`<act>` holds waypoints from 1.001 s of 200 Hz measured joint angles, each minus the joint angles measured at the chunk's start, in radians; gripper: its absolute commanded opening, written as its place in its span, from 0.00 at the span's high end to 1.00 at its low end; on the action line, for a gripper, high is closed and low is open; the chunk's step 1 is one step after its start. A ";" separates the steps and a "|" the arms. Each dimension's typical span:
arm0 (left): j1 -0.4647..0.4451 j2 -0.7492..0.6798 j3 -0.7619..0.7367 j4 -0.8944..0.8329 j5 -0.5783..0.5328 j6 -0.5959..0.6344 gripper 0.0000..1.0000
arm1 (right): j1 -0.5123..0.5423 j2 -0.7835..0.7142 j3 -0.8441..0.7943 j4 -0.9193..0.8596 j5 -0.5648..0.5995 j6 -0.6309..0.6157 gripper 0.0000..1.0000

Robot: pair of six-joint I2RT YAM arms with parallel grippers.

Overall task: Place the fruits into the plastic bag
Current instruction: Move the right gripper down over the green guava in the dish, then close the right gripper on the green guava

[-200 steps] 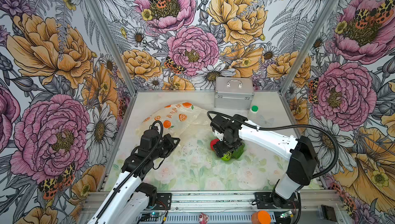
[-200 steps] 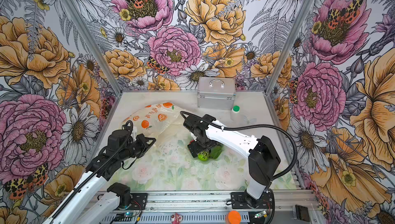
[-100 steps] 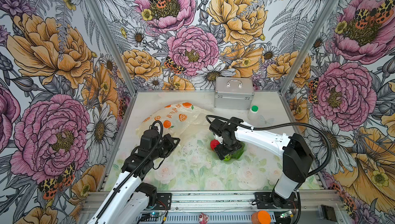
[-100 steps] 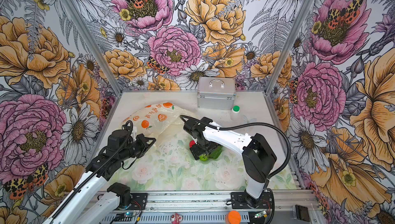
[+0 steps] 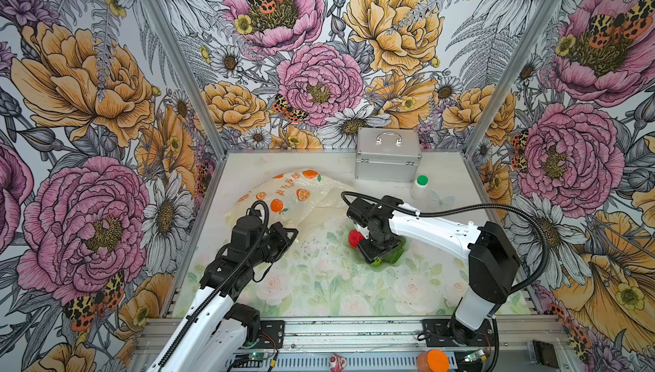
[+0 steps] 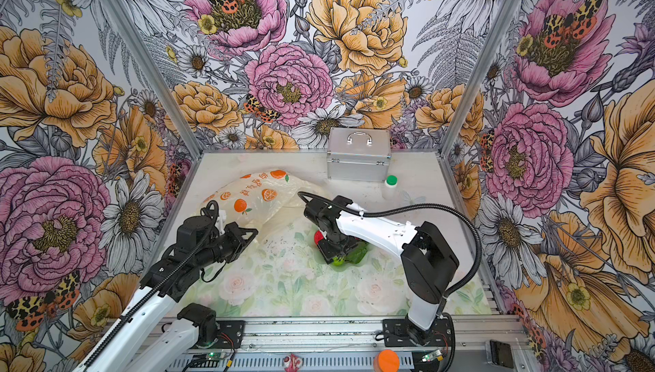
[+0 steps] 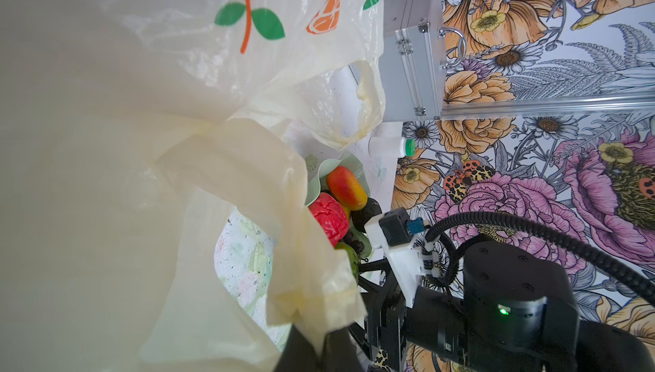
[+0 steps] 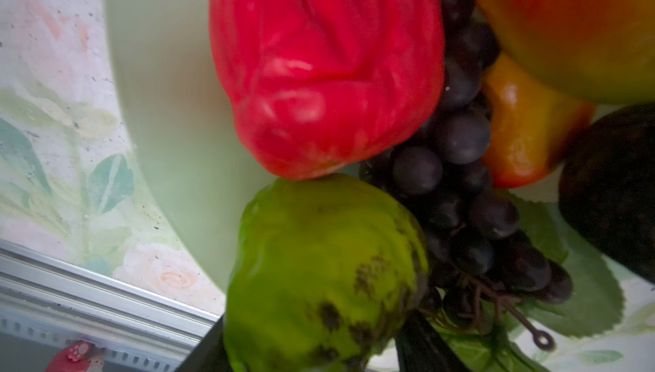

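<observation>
While the left gripper (image 5: 287,236) is clenched on a bunched fold of the plastic bag (image 5: 301,198), the rest of the bag lies spread toward the far left of the table (image 5: 319,281), its side printed with oranges facing up. In the left wrist view the cream film (image 7: 149,161) fills most of the frame and gathers down into the black jaws.

The fruits (image 5: 355,237) are not in the bag. They sit heaped in a pale green dish (image 8: 166,111) near the middle of the table, just right of the bag's loose edge. The right gripper (image 5: 378,257) points down over this dish in both top views and hides most of it. Its wrist view shows a red fruit (image 8: 326,69) touching a green fruit (image 8: 319,267), with a dark grape bunch (image 8: 460,175) beside them. An orange-red mango (image 8: 567,26), a dark avocado (image 8: 613,189) and a green leaf (image 8: 584,281) lie past the grapes. Dark fingers (image 8: 203,357) stand on either side of the green fruit, though I cannot tell whether they press it or are apart from it.

A silver case (image 5: 388,155) stands at the far edge, with a green-capped bottle (image 5: 420,189) just beside it.
</observation>
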 measured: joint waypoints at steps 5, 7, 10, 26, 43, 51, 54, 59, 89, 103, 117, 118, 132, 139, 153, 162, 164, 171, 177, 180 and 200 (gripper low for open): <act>0.000 0.002 0.000 0.000 0.000 0.000 1.00 | 0.000 -0.004 -0.002 0.000 0.002 0.000 0.43; 0.000 0.002 0.000 0.000 0.000 0.000 1.00 | 0.000 -0.005 -0.003 0.000 0.002 0.000 0.43; 0.000 0.003 0.000 0.000 0.000 0.000 1.00 | 0.000 -0.008 -0.004 0.001 0.003 0.000 0.43; 0.000 0.008 0.000 0.000 0.000 0.000 1.00 | 0.000 -0.019 -0.007 0.002 0.003 0.003 0.43; 0.000 0.013 0.000 0.000 0.000 0.000 1.00 | -0.007 -0.034 -0.007 0.004 0.002 0.008 0.43; 0.000 0.015 0.000 0.000 0.000 0.001 1.00 | -0.013 -0.042 -0.007 0.004 0.002 0.009 0.44; 0.000 0.016 0.000 0.000 0.000 0.001 1.00 | -0.016 -0.046 -0.007 0.004 0.002 0.011 0.44; 0.000 0.019 0.000 0.000 0.000 0.001 1.00 | -0.020 -0.051 -0.007 0.005 0.001 0.012 0.44; 0.000 0.033 0.000 0.000 0.000 0.004 1.00 | -0.070 -0.111 -0.007 0.013 -0.033 0.034 0.44; 0.000 0.037 0.004 -0.002 0.000 0.005 1.00 | -0.098 -0.145 -0.006 0.016 -0.060 0.045 0.44; 0.000 0.042 0.014 -0.005 0.000 0.008 1.00 | -0.124 -0.172 0.003 0.014 -0.091 0.056 0.44; 0.000 0.042 0.015 -0.005 0.000 0.008 1.00 | -0.125 -0.174 0.003 0.015 -0.092 0.057 0.44; 0.000 0.046 0.028 -0.007 0.000 0.009 1.00 | -0.148 -0.184 0.031 0.017 -0.125 0.068 0.44; 0.000 0.048 0.034 -0.007 0.000 0.009 1.00 | -0.157 -0.184 0.048 0.022 -0.143 0.073 0.44; 0.000 0.053 0.046 -0.006 0.001 0.011 1.00 | -0.168 -0.184 0.074 0.036 -0.177 0.080 0.42; 0.000 0.054 0.050 -0.007 0.001 0.012 1.00 | -0.172 -0.184 0.085 0.043 -0.198 0.086 0.38; 0.000 0.054 0.050 -0.007 0.001 0.012 1.00 | -0.173 -0.184 0.087 0.043 -0.201 0.085 0.37; 0.000 0.054 0.052 -0.006 0.001 0.012 1.00 | -0.174 -0.183 0.090 0.048 -0.213 0.085 0.33; 0.000 0.054 0.053 -0.007 0.001 0.012 1.00 | -0.174 -0.182 0.090 0.050 -0.219 0.087 0.30; 0.000 0.054 0.053 -0.007 0.001 0.012 1.00 | -0.174 -0.181 0.090 0.049 -0.221 0.087 0.29; 0.001 0.054 0.053 -0.007 0.001 0.015 1.00 | -0.172 -0.171 0.076 0.055 -0.232 0.077 0.23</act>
